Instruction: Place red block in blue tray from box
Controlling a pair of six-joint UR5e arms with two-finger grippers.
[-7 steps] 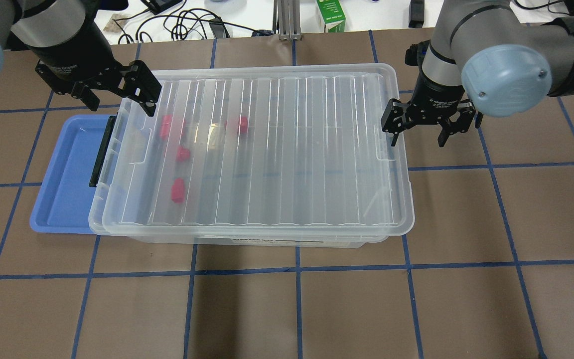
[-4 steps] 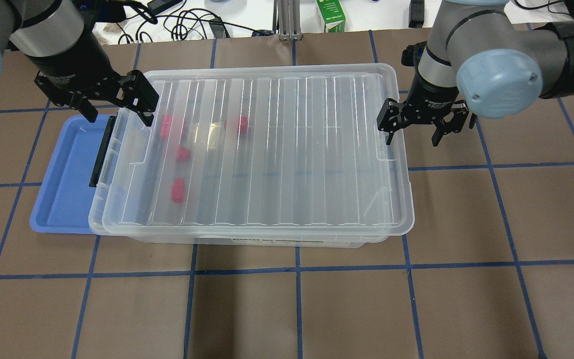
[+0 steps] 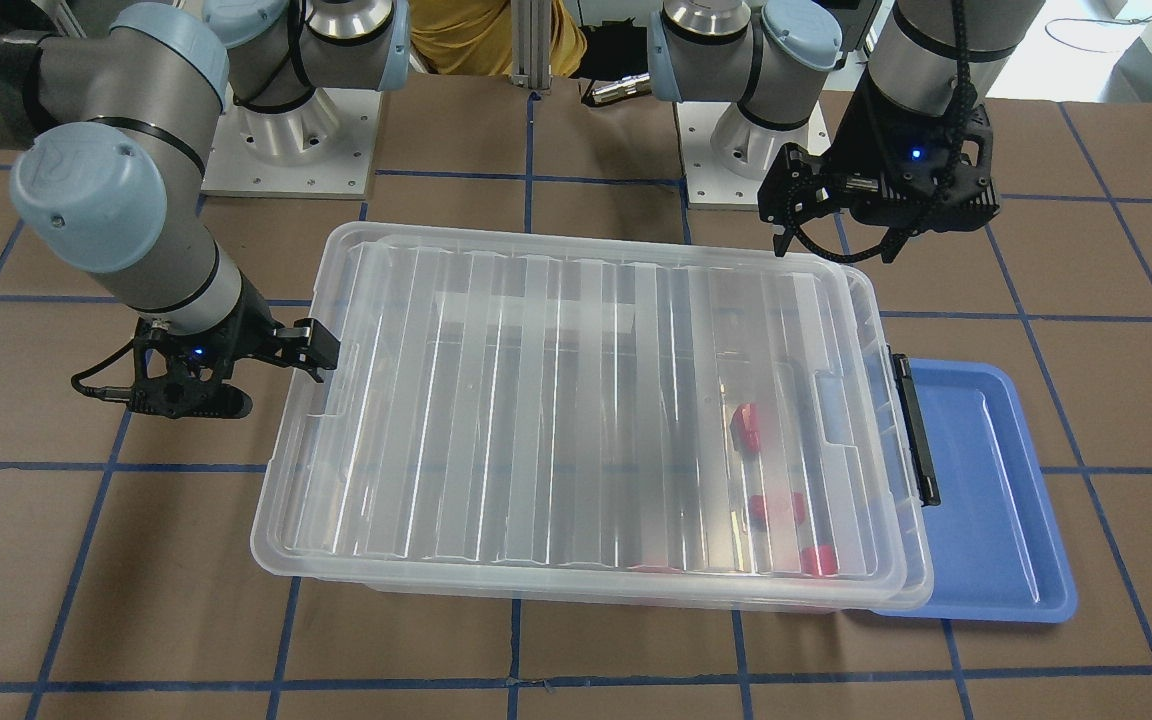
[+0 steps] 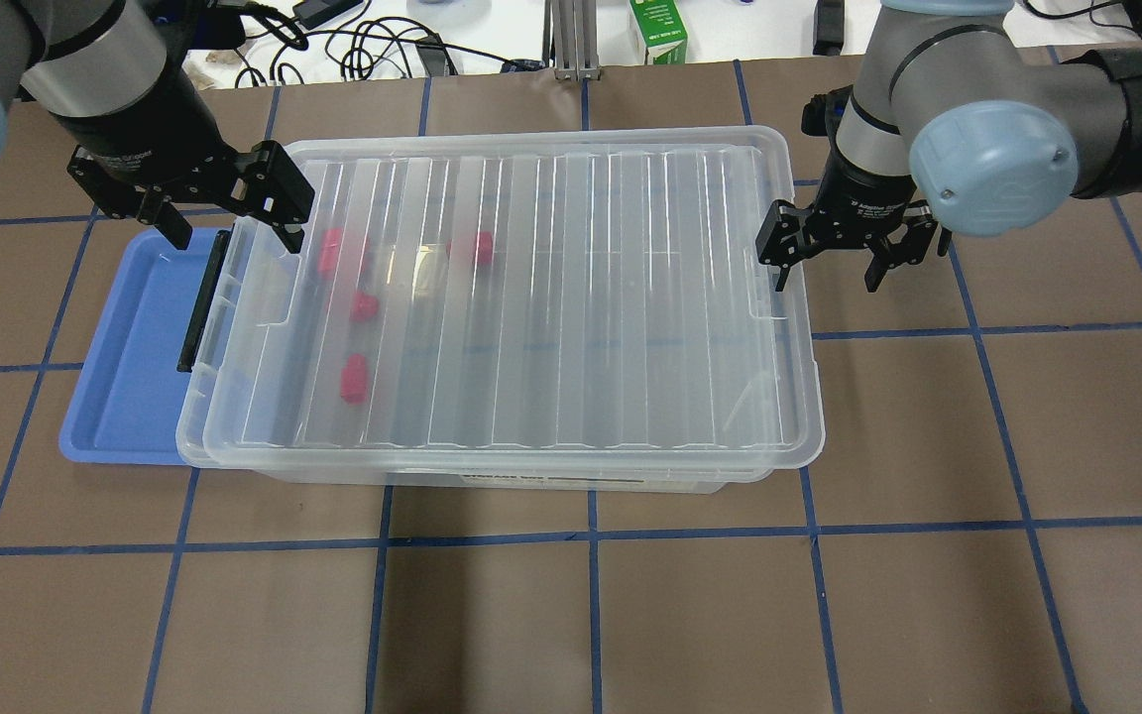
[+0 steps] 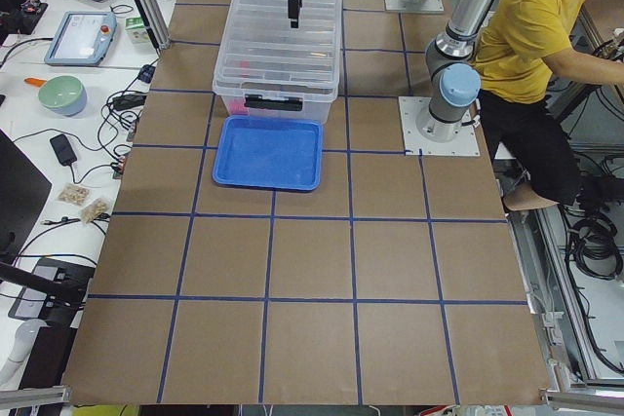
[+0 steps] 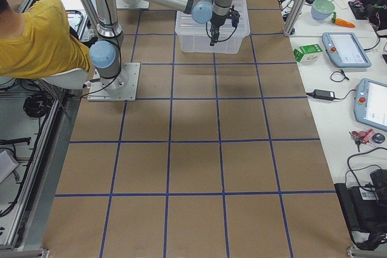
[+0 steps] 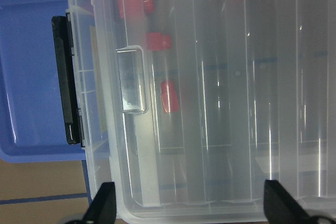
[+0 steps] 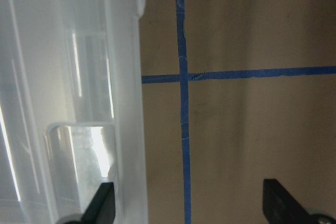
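- Left gripper (image 4: 234, 223) hangs above the far corner of the box (image 4: 492, 474) at its black latch (image 4: 202, 302) end, fingers spread wide, holding nothing.
- Right gripper (image 4: 827, 273) is at the opposite end, also spread, one finger over the rim, the other over the table (image 4: 928, 446).
- I see the red block (image 4: 354, 379) inside the box among others alike, under the shut lid (image 4: 581, 297).
- The blue tray (image 4: 125, 367) lies just beside the latch end.
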